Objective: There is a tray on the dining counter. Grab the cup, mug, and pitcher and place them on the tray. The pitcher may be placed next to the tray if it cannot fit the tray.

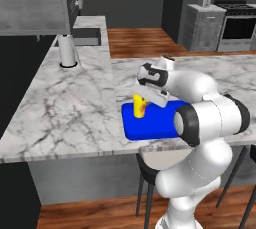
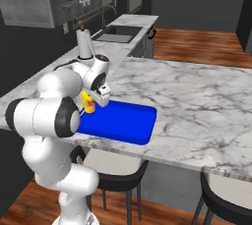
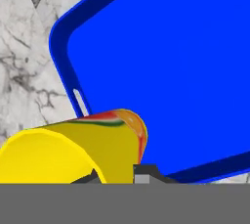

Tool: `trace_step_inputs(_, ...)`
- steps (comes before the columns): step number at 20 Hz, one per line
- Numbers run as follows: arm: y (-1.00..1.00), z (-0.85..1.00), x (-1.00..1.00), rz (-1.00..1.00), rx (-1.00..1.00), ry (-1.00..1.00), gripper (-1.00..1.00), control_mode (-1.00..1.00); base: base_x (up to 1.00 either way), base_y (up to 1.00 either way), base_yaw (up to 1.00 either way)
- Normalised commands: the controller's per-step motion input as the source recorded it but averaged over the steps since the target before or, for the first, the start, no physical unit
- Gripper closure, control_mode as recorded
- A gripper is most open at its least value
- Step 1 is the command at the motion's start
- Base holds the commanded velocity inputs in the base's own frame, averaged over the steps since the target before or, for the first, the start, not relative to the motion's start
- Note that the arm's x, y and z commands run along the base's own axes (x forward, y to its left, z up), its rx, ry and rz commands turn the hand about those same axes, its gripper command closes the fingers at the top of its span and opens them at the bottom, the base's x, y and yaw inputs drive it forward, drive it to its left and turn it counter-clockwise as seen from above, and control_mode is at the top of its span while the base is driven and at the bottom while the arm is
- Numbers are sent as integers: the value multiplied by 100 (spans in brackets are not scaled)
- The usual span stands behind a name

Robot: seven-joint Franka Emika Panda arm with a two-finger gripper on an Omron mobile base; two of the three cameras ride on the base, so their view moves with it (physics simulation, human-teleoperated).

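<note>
My gripper (image 1: 142, 98) is shut on the rim of the cup (image 1: 139, 107), a small yellow tumbler with a red-orange mark. The cup stands upright at the left end of the bright blue tray (image 1: 152, 125), which lies near the front edge of the white marble dining counter (image 1: 70, 108). From the right, the gripper (image 2: 93, 98) holds the cup (image 2: 89, 102) over the tray's (image 2: 123, 121) near-left corner. In the hand view the cup (image 3: 73, 149) sits between my fingertips (image 3: 144, 173), above the tray's rim (image 3: 61, 52). Whether the cup touches the tray I cannot tell. The mug and pitcher are out of view.
A white cylinder (image 1: 66, 50) stands on the counter's far left arm, near a sink (image 2: 118, 32). Dark stools (image 2: 118, 170) stand under the counter's front edge. Bare marble (image 2: 197, 96) stretches to the right of the tray. A stove (image 1: 240, 23) stands far back.
</note>
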Motion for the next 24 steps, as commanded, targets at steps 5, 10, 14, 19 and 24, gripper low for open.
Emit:
trace_step_inputs(5, 5, -41, 63, 0, 0, 0, 100, -100, 0, 0, 0)
trace_step_inputs(10, 2, -38, 63, 0, 0, 0, 100, -100, 0, 0, 0)
trace_step_inputs(14, 0, -32, 61, 0, 0, 0, 100, -100, 0, 0, 0)
trace_step_inputs(19, 0, -32, 59, 0, 0, 0, 100, -100, 0, 0, 0)
trace_step_inputs(24, 0, -36, 32, 0, 0, 0, 100, -100, 0, 0, 0)
